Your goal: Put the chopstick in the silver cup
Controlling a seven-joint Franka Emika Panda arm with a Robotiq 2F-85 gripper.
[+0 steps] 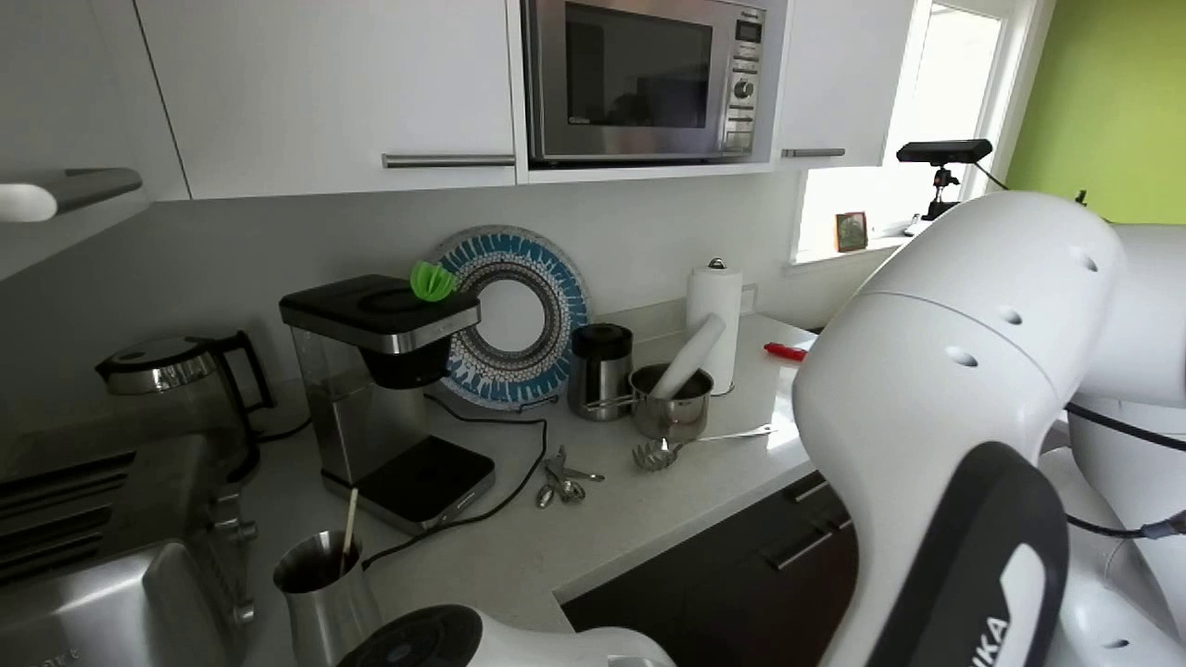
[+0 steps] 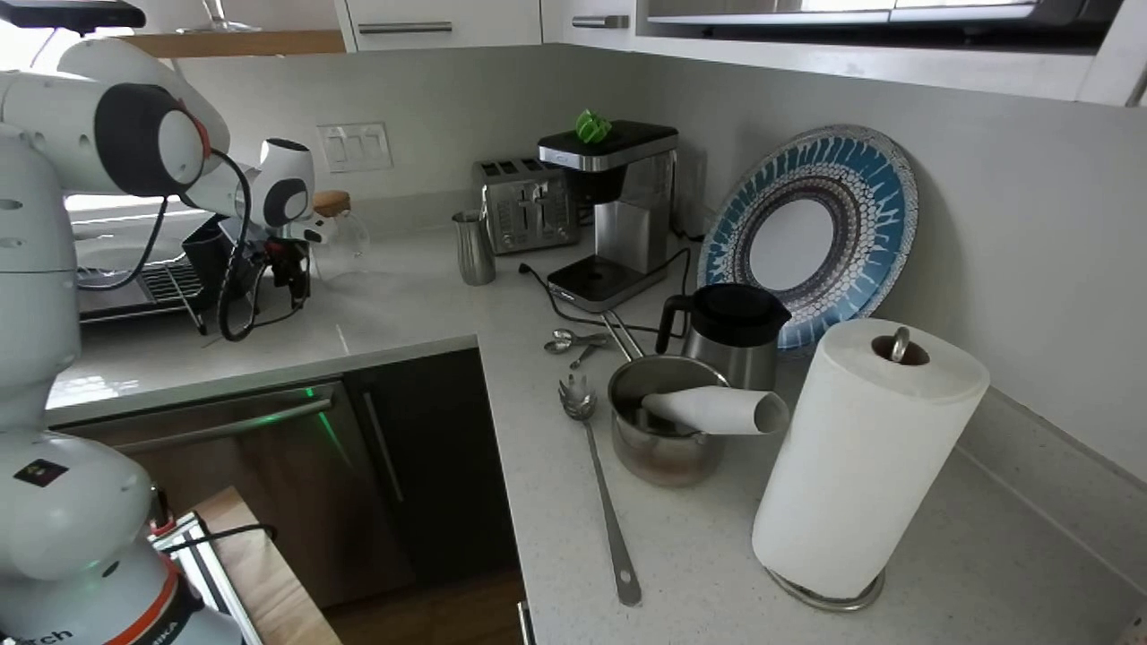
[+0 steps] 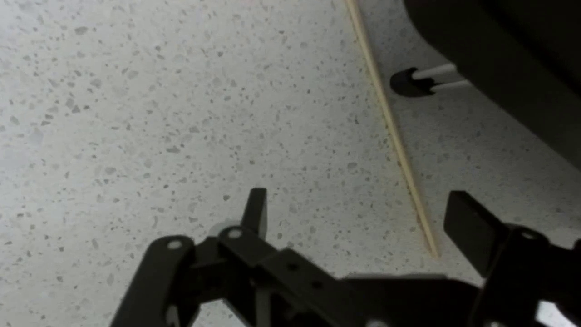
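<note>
A thin pale wooden chopstick (image 3: 394, 129) lies flat on the speckled counter in the wrist view. My gripper (image 3: 357, 195) is open and empty, its two black fingers wide apart. The chopstick's near end lies between the fingers, closer to the right one, untouched as far as I can see. The silver cup (image 1: 332, 611) stands upright on the counter; a thin wooden stick (image 1: 350, 523) leans up out of its mouth. The cup also shows in an exterior view (image 2: 475, 251), where I make out no stick. There my gripper (image 2: 294, 273) hangs low over the counter, left of the cup.
A dark rack (image 2: 166, 291) stands close to the gripper; its black-tipped wire foot (image 3: 411, 82) is beside the chopstick. A glass jar with a wooden lid (image 2: 333, 206) stands behind the gripper. A toaster (image 2: 529, 206) and coffee maker (image 2: 618, 215) stand near the cup.
</note>
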